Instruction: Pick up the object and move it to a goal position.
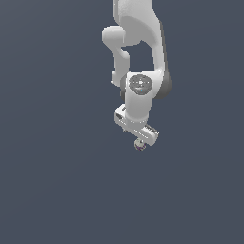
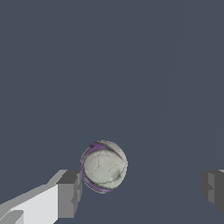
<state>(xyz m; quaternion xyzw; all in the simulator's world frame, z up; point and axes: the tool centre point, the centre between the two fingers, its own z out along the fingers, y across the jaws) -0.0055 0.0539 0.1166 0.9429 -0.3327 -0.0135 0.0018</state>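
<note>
Grey backdrop, wide-open pincer (image 2: 142,192) beside ball (image 2: 104,166)

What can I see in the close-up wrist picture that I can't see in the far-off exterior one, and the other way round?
Only the wrist view shows the ball's purple marks clearly, and the two grey fingertips wide apart, one beside the ball, the other well clear of it. Only the exterior view shows the white arm reaching down from above. Both show the ball, the gripper around it and the plain dark blue-grey background.
</note>
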